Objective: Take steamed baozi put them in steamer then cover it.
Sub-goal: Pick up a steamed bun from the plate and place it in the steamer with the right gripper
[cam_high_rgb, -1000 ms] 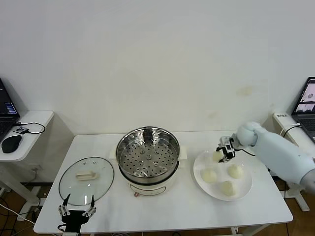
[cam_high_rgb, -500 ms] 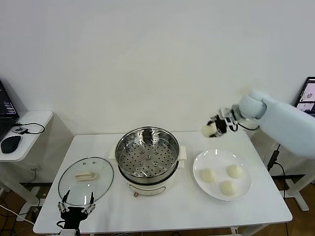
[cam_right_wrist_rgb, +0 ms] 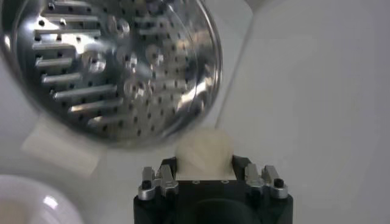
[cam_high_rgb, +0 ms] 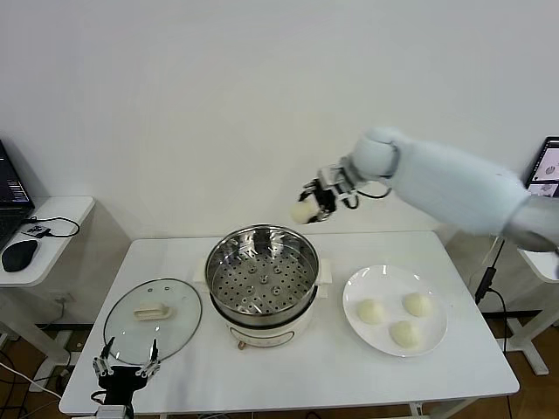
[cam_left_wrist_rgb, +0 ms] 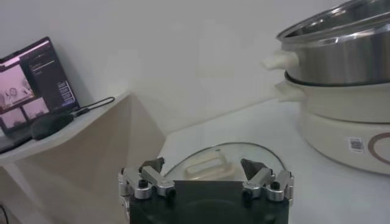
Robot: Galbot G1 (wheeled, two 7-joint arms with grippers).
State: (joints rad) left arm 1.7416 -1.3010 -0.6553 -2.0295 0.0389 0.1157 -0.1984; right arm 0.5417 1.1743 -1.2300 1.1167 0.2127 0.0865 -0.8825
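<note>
The right end effector [cam_high_rgb: 307, 208], clamped on a round cream-white dough bun [cam_high_rgb: 302, 212], hangs above the shiny perforated steel steamer pot's [cam_high_rgb: 262, 278] one-o'clock rim; the tray centre lies toward seven o'clock. The left end effector [cam_high_rgb: 122, 371] idles open.

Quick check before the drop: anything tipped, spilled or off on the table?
Nothing stands out. The steamer sits upright, tray empty; the glass lid lies flat beside it; three baozi sit on the plate. The right end effector holds the fourth baozi above the steamer's far rim.
</note>
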